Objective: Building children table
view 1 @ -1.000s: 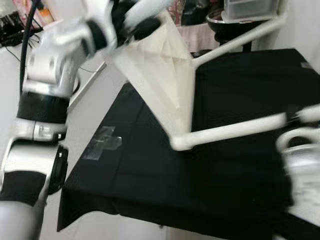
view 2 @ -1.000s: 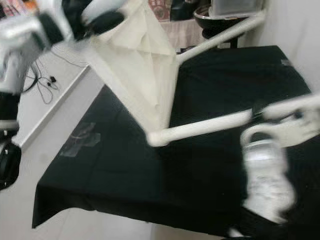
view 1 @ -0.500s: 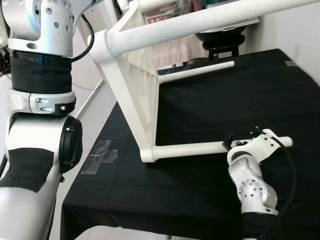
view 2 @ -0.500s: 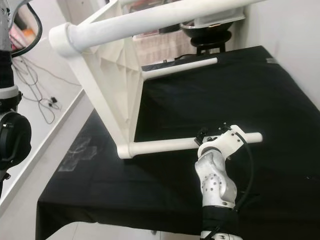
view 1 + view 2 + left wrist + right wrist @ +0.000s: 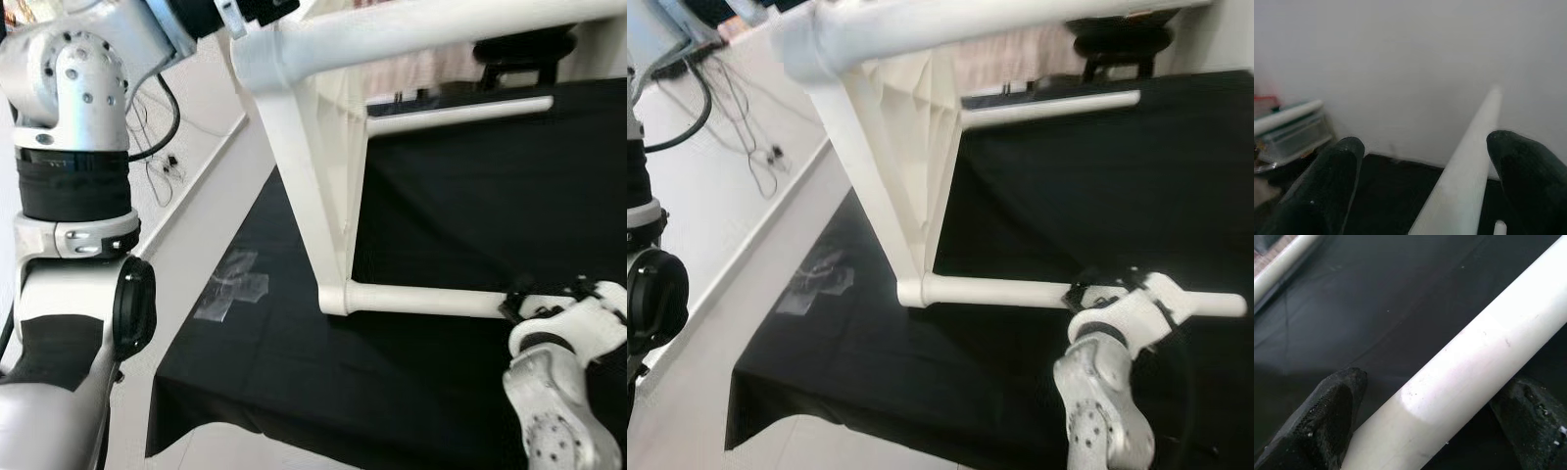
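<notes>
A white children's table lies on its side on a black cloth (image 5: 294,382), its ribbed top (image 5: 328,166) standing upright. One leg (image 5: 441,24) runs high across the view. My left gripper (image 5: 245,10) is at that leg's root, and in the left wrist view (image 5: 1425,142) its fingers are spread around the leg with a gap on one side. A lower leg (image 5: 421,299) lies on the cloth. My right gripper (image 5: 1087,292) is open around it, the fingers (image 5: 1327,421) on both sides of the white tube (image 5: 1459,362).
Another lower leg (image 5: 460,116) lies further back. A patch of clear tape (image 5: 232,284) marks the cloth near its left edge. Cables (image 5: 162,157) trail on the pale floor to the left. A dark stool (image 5: 519,49) stands behind the cloth.
The table has swung from a lean to standing on its side, with one leg now high across the view. My right gripper went down with the lower leg. The camera has also shifted.
</notes>
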Tool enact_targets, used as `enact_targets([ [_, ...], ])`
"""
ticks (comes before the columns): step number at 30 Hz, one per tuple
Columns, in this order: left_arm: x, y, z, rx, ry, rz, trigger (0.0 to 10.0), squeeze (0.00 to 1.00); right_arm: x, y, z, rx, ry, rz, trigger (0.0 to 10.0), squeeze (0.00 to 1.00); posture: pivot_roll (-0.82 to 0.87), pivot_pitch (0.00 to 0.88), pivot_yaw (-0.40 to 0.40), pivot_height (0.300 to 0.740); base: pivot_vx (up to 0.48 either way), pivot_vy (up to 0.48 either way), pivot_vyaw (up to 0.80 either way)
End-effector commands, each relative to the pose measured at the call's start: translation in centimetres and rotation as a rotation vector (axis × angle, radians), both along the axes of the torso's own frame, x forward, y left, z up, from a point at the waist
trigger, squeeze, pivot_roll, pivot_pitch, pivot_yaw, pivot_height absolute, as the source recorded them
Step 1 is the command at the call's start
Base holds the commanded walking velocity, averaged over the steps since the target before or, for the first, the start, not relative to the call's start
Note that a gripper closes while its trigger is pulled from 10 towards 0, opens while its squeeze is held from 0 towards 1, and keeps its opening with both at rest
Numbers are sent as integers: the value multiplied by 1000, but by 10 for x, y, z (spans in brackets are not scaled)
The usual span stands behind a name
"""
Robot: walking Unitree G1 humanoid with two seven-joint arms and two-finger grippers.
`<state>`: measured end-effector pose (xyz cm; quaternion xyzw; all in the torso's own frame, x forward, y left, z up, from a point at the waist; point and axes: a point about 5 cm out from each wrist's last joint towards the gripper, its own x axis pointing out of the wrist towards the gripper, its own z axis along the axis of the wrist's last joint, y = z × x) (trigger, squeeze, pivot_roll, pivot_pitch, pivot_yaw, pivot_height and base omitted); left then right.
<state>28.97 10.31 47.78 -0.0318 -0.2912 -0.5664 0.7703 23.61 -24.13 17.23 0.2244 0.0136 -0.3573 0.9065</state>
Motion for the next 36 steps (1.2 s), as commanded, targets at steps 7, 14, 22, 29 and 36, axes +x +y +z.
enact_targets([
  [7, -3, 3, -2, 2, 2, -39, 10000, 0, -46, -34, -2, -11, 69, -261, 10000, 1000, -187, 159, 255, 740, 0, 0, 0],
  [14, -4, 3, -4, -3, 9, -54, 10000, 0, -60, -36, 19, 115, -167, -241, 10000, 1000, -203, 160, 265, 740, 0, 0, 0],
  [22, -4, 1, -5, -23, 13, -77, 10000, 0, -76, -40, 75, 61, -559, -89, 10000, 1000, -238, 162, 266, 740, 0, 0, 0],
  [29, -1, 3, -7, -49, 17, -68, 10000, 0, -67, -33, 100, -148, -591, 129, 10000, 784, -252, 155, 264, 740, 0, 0, 0],
  [36, -10, 7, -3, -82, -22, -117, 10000, 0, -34, -13, 116, -378, -529, 377, 10000, 0, -247, 141, 252, 740, 0, 0, 0],
])
